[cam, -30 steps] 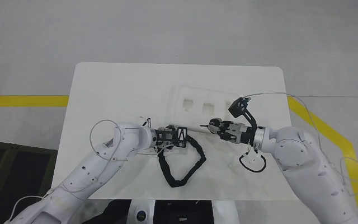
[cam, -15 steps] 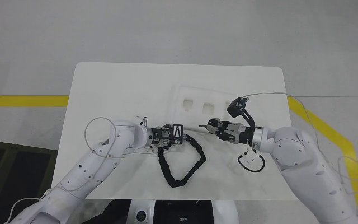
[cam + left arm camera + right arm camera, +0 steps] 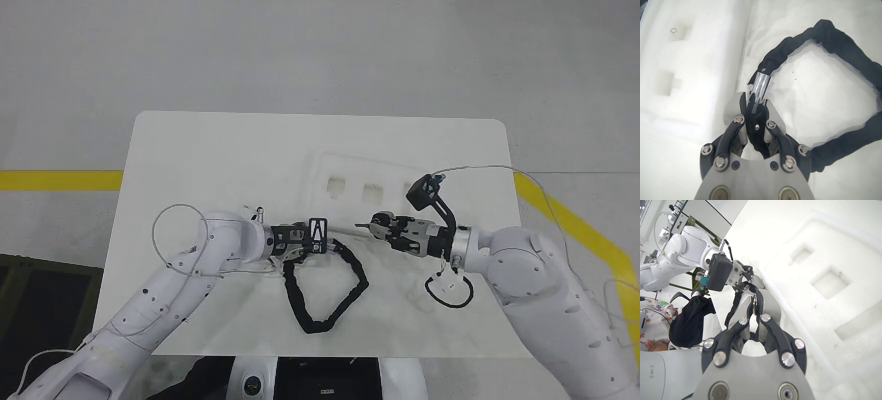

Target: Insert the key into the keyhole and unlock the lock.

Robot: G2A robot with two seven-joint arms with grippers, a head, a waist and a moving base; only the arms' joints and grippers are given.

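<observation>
Top view showed the white table, with a broad band of its surface lying between the arms and the 12 o'clock edge. The foam tray sat toward 2 o'clock, its outer rim well short of the table's 3 o'clock edge. The black-sleeved chain lock looped at 6 o'clock from the table's middle, its lowest bend close to the front edge. Near the middle, just beside the tray's 6 o'clock rim, the left gripper was clamped on the lock's sleeved end, just behind its chrome barrel. The right gripper stood at 3 o'clock from it, pinched narrowly on the key. The two faced each other across a short gap. Whether the key's tip touched the lock could not be told.
</observation>
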